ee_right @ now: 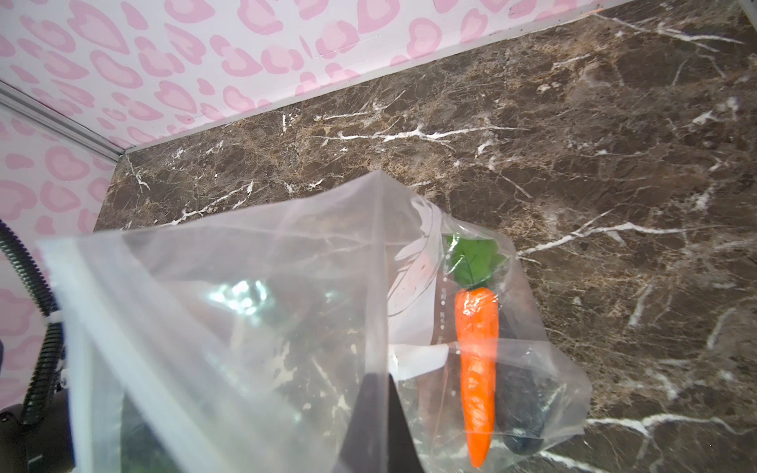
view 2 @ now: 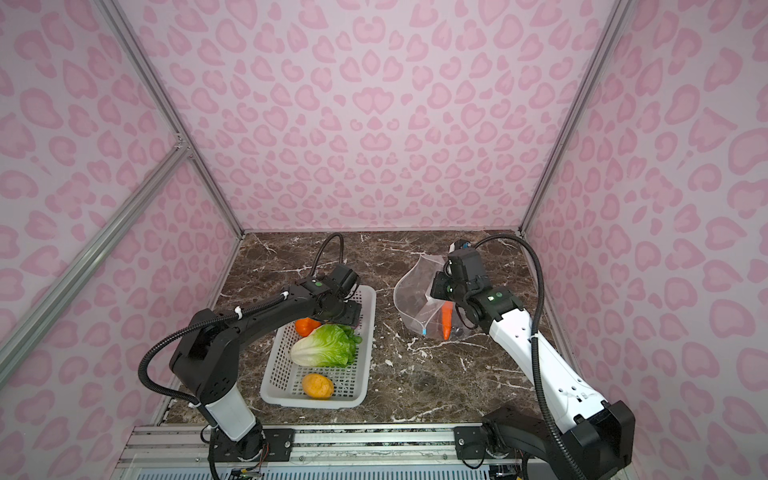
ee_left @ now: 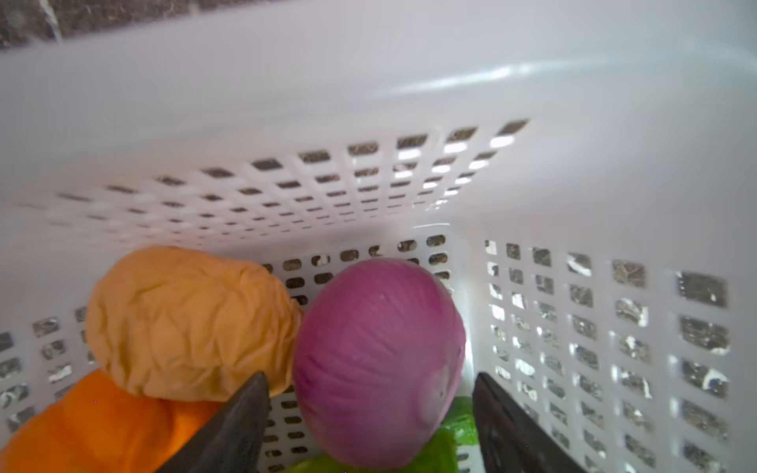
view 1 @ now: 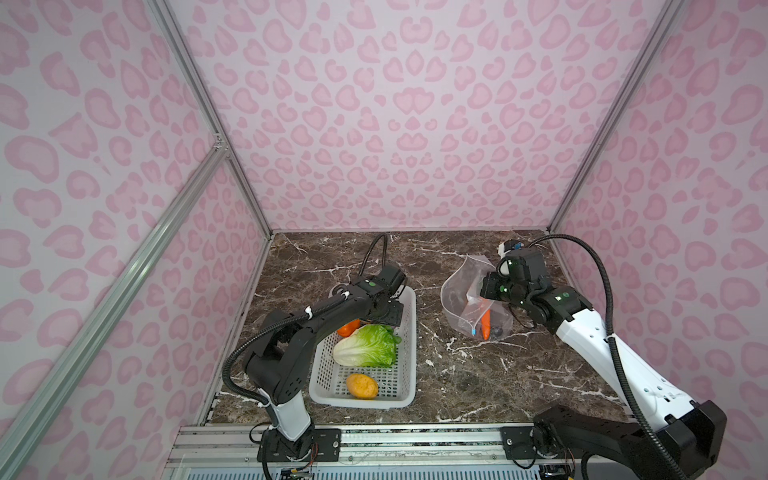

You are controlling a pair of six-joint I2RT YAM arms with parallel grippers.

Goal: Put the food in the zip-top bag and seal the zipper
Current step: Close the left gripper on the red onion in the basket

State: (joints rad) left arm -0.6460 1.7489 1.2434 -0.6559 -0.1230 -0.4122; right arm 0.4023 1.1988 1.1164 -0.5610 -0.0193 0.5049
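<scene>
Left gripper (ee_left: pixel 370 379), jaws wide, is straddling the purple onion (ee_left: pixel 377 327) in a corner of the basket (ee_left: pixel 573 184); right gripper (ee_right: pixel 375 393) is clamping tight on an edge of the zip-top bag (ee_right: pixel 245 327)

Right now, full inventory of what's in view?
table: 1, brown marble, cell floor
basket: 1, white, table left
lettuce: 1, green-white, basket middle
yellow round: 1, yellow-orange, basket near end
orange piece: 1, orange, basket, behind lettuce
onion: 1, purple, basket far end
tan round: 1, pale orange, beside onion
bag: 1, clear, table right, mouth open
carrot: 1, orange, in bag
dark piece: 1, near-black, beside carrot
slider: 1, blue, bag's near edge
left gripper: 1, black, open, straddling onion
right gripper: 1, black, shut on bag
</scene>
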